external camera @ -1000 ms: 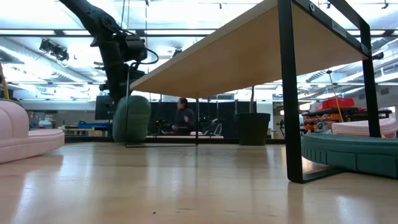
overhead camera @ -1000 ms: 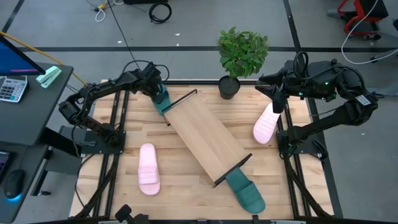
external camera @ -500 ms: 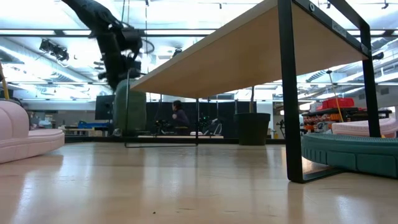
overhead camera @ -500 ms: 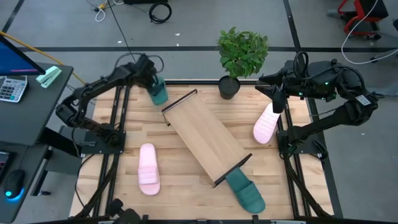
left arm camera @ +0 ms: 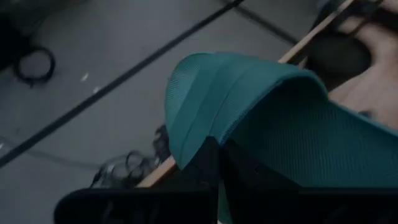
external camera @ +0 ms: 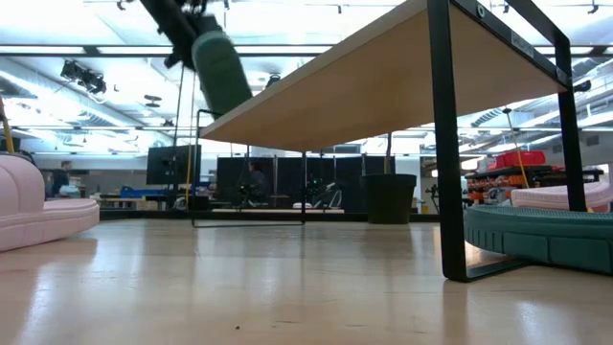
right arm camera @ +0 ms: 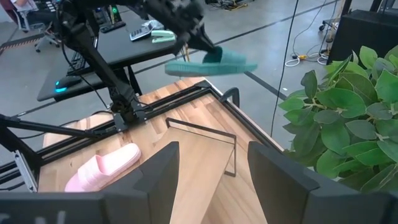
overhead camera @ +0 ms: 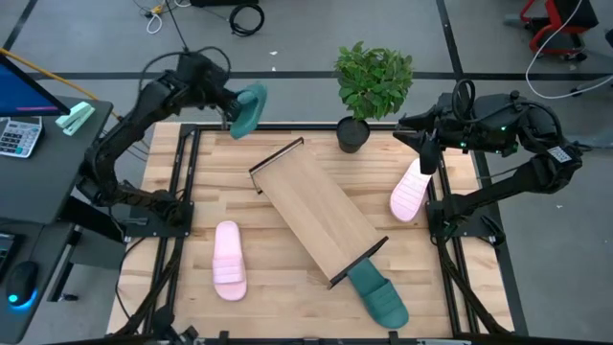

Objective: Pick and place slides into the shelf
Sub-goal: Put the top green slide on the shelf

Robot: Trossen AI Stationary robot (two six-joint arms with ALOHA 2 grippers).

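The left gripper (overhead camera: 230, 105) is clamped on a teal slide (overhead camera: 247, 108), held in the air at the table's far left corner, apparently clear of the shelf (overhead camera: 319, 213). The right gripper (overhead camera: 428, 158) waits with fingers apart over a pink slide (overhead camera: 410, 193). Another pink slide (overhead camera: 228, 260) and a second teal slide (overhead camera: 379, 295) lie on the tabletop.

1. A leafy green plant in a black pot (overhead camera: 369, 91) stands at the far edge of the slatted light-wood counter (overhead camera: 192, 230).
2. Well left of the plant, a dark side desk (overhead camera: 43, 158) carries a grey calculator (overhead camera: 19, 136) and a pale green stapler (overhead camera: 75, 117).
3. Black cables (overhead camera: 244, 17) lie coiled on the grey floor beyond the plant.
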